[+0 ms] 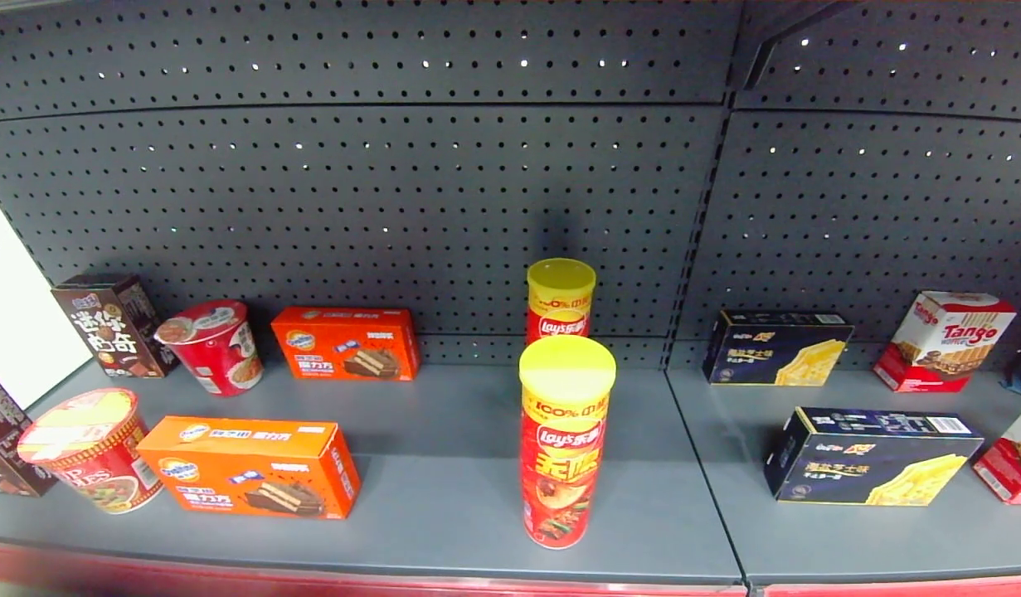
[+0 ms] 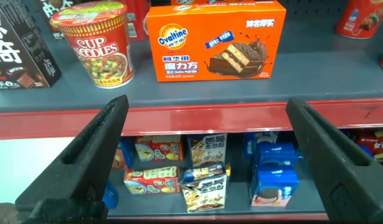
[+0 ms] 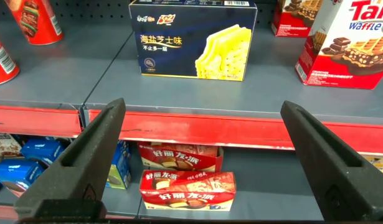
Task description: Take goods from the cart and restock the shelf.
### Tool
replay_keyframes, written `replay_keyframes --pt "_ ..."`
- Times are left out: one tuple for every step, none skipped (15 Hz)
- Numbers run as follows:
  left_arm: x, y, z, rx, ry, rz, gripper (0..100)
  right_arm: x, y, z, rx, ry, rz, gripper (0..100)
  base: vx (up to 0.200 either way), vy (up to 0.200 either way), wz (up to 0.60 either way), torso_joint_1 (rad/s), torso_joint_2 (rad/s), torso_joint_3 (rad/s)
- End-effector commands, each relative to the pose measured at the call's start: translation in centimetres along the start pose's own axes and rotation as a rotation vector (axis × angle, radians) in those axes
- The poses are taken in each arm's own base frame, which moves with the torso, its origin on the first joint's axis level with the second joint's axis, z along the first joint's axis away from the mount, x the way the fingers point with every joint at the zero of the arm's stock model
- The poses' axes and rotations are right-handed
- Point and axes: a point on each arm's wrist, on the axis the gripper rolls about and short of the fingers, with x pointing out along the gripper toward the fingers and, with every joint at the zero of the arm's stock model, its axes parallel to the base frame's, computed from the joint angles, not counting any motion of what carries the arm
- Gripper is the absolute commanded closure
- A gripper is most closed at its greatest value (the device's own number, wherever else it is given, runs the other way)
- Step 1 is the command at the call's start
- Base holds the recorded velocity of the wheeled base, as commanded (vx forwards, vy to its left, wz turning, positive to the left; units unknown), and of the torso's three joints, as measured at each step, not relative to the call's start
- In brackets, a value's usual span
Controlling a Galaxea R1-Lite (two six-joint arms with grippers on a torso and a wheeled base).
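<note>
Grey metal shelf (image 1: 444,464), pegboard back. Tall red cardboard chip tube with yellow lid (image 1: 564,448) stands near the front edge. Judged light, rigid, smooth, tippy; grip mid-body. Left gripper (image 2: 207,109) and right gripper (image 3: 203,107) gape wide, empty.

Item one, the left gripper (image 2: 207,102): it carries two fingers (image 2: 85,165) of matte black material. Each is a long wedge, broad at the base and narrowing to a blunt, squared tip. The surface has a fine grainy finish, with a pale sheen along the upper edges. A shallow stepped recess is cut into the top face of each finger.

Item two, the right gripper (image 3: 202,104): same build. Its fingertips (image 3: 116,107) are blunt, the bodies black, wedge-shaped and grainy, with the same stepped recess on top.
</note>
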Motion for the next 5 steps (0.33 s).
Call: replay_keyframes --pt "0.02 0.00 -0.02 0.000 0.004 0.000 0 0.01 0.00 0.00 -0.001 0.001 0.000 0 0.000 0.000 0.00 0.000 0.00 0.000" --pt "0.00 0.00 -0.01 0.000 0.001 0.000 0 0.01 0.00 0.00 -0.001 0.001 0.000 0 0.000 0.000 0.00 0.000 0.00 0.000" --pt "0.00 0.00 -0.01 0.000 0.001 0.000 0 0.01 0.00 0.00 -0.001 0.001 0.000 0 0.000 0.000 0.00 0.000 0.00 0.000" --pt "0.02 0.00 0.00 0.000 0.002 0.002 0 0.01 0.00 0.00 -0.001 0.001 0.000 0 0.000 0.000 0.00 0.000 0.00 0.000" --pt "0.02 0.00 0.00 -0.002 0.002 0.002 0 0.01 0.00 0.00 -0.001 0.001 0.000 0 0.000 0.000 0.00 0.000 0.00 0.000"
